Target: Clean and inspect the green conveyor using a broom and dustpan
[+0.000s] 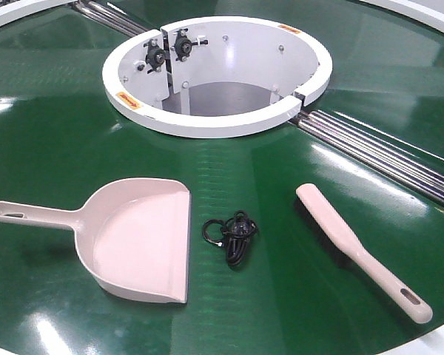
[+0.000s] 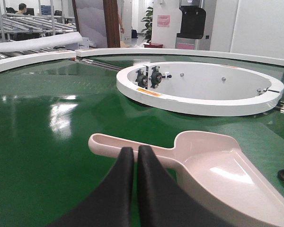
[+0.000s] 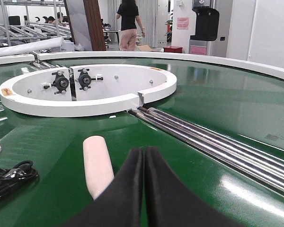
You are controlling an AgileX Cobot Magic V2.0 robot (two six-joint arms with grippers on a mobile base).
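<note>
Dustpan [image 1: 140, 240] lies lower left of front view on green conveyor [image 1: 59, 133], mouth facing right, handle pointing left. Broom [image 1: 355, 248] lies lower right, handle toward bottom-right corner. Black cable coil [image 1: 233, 235] between them. White ring [image 1: 207, 122] upper centre, silver rollers [image 1: 385, 155] right of it. Left tool [image 2: 131, 153] and right tool [image 3: 144, 152] both pinched together, empty.

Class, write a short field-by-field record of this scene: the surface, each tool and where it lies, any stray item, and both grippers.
Surface: green conveyor, glossy, with white ring opening and silver rollers
Tool one: dustpan, flat on the belt, left side, handle pointing left
Tool two: broom, lying on the belt, right side, handle nearest the camera
Stray item: coiled black cable between the two tools
Left arm: left gripper shut, empty, by the dustpan handle
Right arm: right gripper shut, empty, by the broom
</note>
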